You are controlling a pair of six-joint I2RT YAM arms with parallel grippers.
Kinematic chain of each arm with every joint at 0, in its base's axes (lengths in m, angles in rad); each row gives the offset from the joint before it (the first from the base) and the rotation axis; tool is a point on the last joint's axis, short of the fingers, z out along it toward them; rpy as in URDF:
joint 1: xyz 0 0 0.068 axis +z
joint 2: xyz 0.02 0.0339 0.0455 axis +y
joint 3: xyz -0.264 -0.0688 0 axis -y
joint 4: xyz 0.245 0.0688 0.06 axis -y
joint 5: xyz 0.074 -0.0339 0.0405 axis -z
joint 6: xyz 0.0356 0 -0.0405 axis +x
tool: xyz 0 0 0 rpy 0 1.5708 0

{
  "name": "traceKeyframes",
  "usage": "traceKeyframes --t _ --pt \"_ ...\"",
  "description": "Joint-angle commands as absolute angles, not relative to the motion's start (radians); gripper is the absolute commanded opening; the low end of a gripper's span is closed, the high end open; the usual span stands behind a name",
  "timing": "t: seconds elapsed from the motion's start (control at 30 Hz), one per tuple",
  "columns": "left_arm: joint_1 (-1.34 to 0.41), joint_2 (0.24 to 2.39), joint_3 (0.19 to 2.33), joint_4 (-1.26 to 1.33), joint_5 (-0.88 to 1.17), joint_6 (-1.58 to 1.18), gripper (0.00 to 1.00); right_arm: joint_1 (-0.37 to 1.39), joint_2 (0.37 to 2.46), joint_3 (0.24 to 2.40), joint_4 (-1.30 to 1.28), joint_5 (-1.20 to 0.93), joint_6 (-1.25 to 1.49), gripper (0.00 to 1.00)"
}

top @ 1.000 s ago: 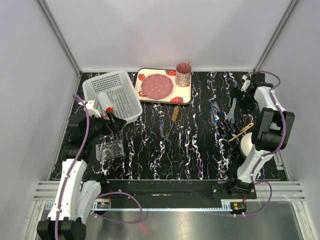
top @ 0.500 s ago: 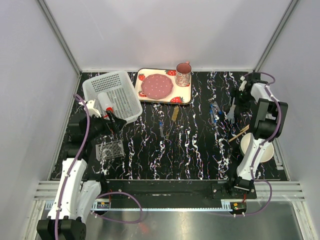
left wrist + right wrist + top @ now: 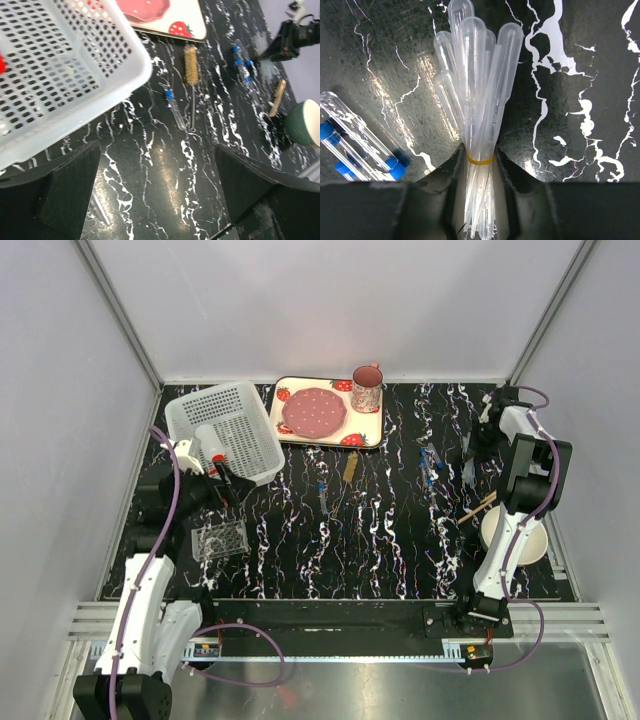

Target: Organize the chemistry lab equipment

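Done so far: a small white red-capped bottle [image 3: 213,448] is seen lying in the white perforated plastic basket [image 3: 240,412], just beyond the left tool [image 3: 157,195]. No other equipment is seen put away.
Left to do: most of the job, it is judged. The clear plastic grid tube rack [image 3: 220,538] sits just on the base side of the left tool, and no tubes are seen in it. A single thin blue-capped clear tube [image 3: 175,107] and a tan-bristled wire brush [image 3: 190,70] lie loose ahead of the left tool. Tan wooden sticks [image 3: 483,502] lie on the base side of the right tool [image 3: 479,165].
Step in hand: a bundle of clear plastic pipettes bound by a yellow rubber band [image 3: 477,75] is judged to be in the course of being picked up.
Right tool: closed on the bundle at the band, with a finger pressed to each side. The bundle lies flat on the black marbled tabletop [image 3: 380,540].
Beside the right tool: a few thin blue-capped tubes [image 3: 355,150] are seen just to its left.
Right arm pose: reached to the far right of the tabletop, folded high, with the wrist bent steeply downward.
Left arm pose: stretched forward along the left side, with the tool held high at the basket's near corner.
Left tool: spread wide, with nothing between the fingers.
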State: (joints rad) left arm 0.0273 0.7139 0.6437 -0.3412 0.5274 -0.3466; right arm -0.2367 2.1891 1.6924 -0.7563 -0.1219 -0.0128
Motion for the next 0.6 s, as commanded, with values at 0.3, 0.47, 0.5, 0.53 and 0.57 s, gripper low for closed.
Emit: traceKeyframes --t 0.3,0.47,0.5,0.53,0.57 --pt "-0.064 0.758 0.470 0.283 0.925 -0.917 0.99 -0.245 1.757 1.448 -0.600 -0.308 -0.060 0.16" --pt "-0.320 0.761 0.431 0.581 0.691 -1.041 0.99 -0.244 1.560 1.263 -0.591 -0.786 -0.132 0.16" --pt "-0.354 0.776 0.436 0.610 0.660 -1.051 0.99 -0.244 1.516 1.241 -0.595 -0.852 -0.149 0.16" --pt "-0.385 0.822 0.442 0.641 0.634 -1.063 0.99 -0.242 1.499 1.203 -0.600 -0.971 -0.155 0.16" --pt "-0.441 0.847 0.457 0.694 0.583 -1.068 0.99 -0.239 1.484 1.187 -0.600 -1.021 -0.155 0.16"
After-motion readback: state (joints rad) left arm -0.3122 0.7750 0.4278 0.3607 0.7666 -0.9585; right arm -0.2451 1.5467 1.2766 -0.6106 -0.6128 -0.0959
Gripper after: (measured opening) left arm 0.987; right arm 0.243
